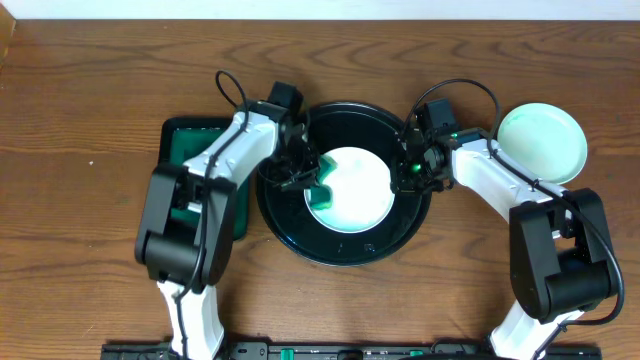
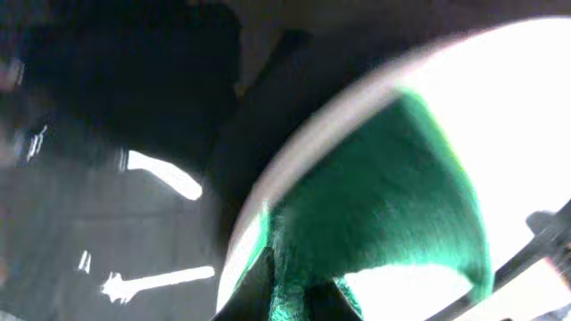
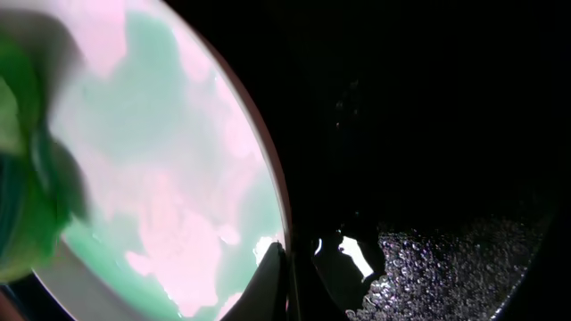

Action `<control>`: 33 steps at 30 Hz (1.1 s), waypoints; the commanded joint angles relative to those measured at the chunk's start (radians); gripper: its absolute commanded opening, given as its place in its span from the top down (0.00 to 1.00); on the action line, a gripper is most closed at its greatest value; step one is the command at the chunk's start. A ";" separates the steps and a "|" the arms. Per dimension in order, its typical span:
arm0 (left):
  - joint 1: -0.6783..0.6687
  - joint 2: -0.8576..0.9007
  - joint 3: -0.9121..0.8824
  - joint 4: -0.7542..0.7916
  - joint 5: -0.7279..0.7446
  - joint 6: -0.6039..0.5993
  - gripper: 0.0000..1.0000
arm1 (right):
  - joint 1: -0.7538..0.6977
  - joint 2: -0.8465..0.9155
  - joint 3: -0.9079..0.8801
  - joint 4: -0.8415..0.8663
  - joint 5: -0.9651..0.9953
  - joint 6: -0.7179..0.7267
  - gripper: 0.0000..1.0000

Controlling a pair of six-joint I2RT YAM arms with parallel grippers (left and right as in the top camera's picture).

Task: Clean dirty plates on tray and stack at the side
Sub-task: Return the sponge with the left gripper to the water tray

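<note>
A white plate (image 1: pixel 355 180) with teal smears lies in the round black tray (image 1: pixel 300 235). My left gripper (image 1: pixel 303 178) is shut on a green cloth (image 1: pixel 320 192) and presses it on the plate's left side. In the left wrist view the cloth (image 2: pixel 384 223) sits between the fingers (image 2: pixel 290 299) on the plate (image 2: pixel 517 116). My right gripper (image 1: pixel 410 172) is shut on the plate's right rim. In the right wrist view the fingers (image 3: pixel 290 285) pinch the rim of the plate (image 3: pixel 161 178). A pale mint plate (image 1: pixel 541 143) sits on the table at the right.
A rectangular dark green tray (image 1: pixel 190 140) lies left of the black tray, partly under my left arm. Wet droplets cover the black tray floor (image 3: pixel 464 267) next to the plate. Brown wooden table (image 1: pixel 90 90) surrounds everything.
</note>
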 commanded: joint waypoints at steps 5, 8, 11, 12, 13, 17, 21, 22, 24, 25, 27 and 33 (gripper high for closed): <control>-0.016 -0.298 -0.021 -0.119 -0.123 0.037 0.93 | 0.003 -0.012 0.003 0.053 0.068 0.012 0.99; 0.000 -0.388 -0.021 -0.146 -0.158 0.042 0.92 | 0.003 -0.011 -0.008 0.083 0.074 0.012 0.99; 0.021 -0.443 -0.021 -0.177 -0.195 0.043 0.93 | 0.007 -0.011 -0.020 0.105 0.074 0.012 0.96; 0.032 -0.457 -0.022 -0.191 -0.201 0.043 0.93 | 0.011 -0.011 -0.027 0.117 0.074 0.013 0.87; 0.041 -0.464 -0.022 -0.203 -0.204 0.043 0.93 | 0.014 -0.011 -0.034 0.126 0.074 0.018 0.76; 0.079 -0.467 -0.022 -0.239 -0.208 0.055 0.93 | 0.029 -0.011 -0.074 0.176 0.074 0.053 0.59; 0.106 -0.467 -0.023 -0.241 -0.208 0.061 0.93 | 0.047 -0.011 -0.116 0.241 0.074 0.105 0.67; 0.111 -0.467 -0.023 -0.241 -0.208 0.061 0.93 | 0.052 -0.011 -0.124 0.259 0.074 0.117 0.68; 0.120 -0.467 -0.023 -0.241 -0.215 0.061 0.93 | 0.063 -0.011 -0.132 0.285 0.074 0.132 0.78; 0.124 -0.467 -0.023 -0.241 -0.219 0.061 0.92 | 0.068 -0.011 -0.133 0.294 0.075 0.137 0.97; 0.133 -0.467 -0.024 -0.241 -0.222 0.061 0.93 | 0.082 -0.011 -0.133 0.321 0.079 0.144 0.99; 0.143 -0.467 -0.024 -0.241 -0.236 0.061 0.93 | 0.101 -0.023 -0.132 0.395 0.151 0.139 0.99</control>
